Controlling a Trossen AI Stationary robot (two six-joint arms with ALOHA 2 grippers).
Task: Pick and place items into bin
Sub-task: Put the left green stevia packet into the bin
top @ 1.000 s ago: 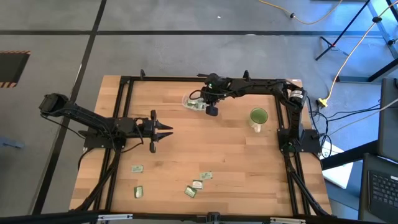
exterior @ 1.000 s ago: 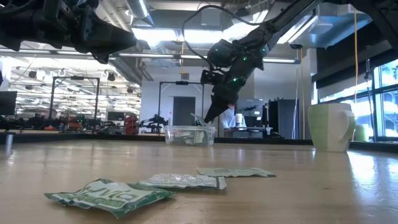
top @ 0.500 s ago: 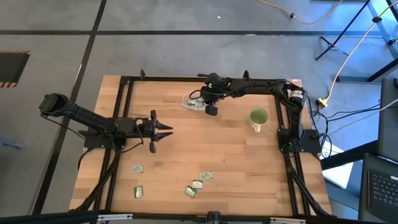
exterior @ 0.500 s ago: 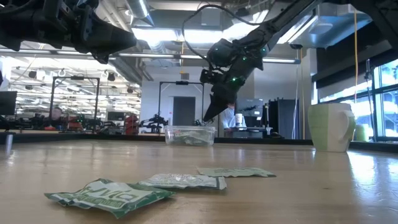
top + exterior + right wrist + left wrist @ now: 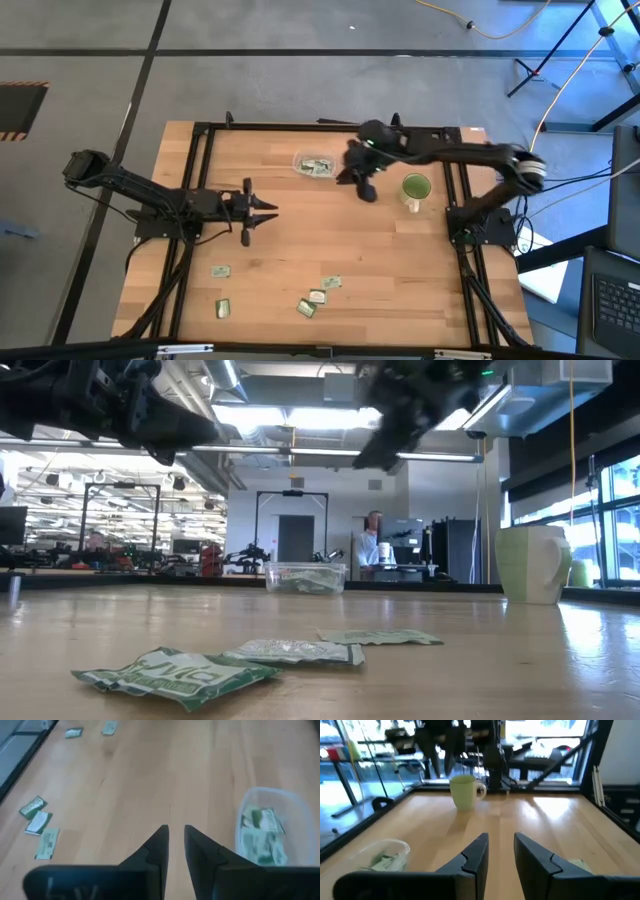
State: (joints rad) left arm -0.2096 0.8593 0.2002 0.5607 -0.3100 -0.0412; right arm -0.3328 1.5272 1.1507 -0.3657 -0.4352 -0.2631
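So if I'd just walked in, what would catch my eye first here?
Probably the right end effector hanging empty in the air between the clear bin of packets and the green cup. Next, the loose packets scattered along the table's near edge, and the left end effector waiting above the left side.

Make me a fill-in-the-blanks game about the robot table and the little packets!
1. The small clear plastic bin holds green and white ____.
2. The round green mug stands on the ____ wooden table.
3. Loose packets still on the table number ____.
4. The right gripper hangs between the bin and the ____.

Missing words: packets; pale; five; mug
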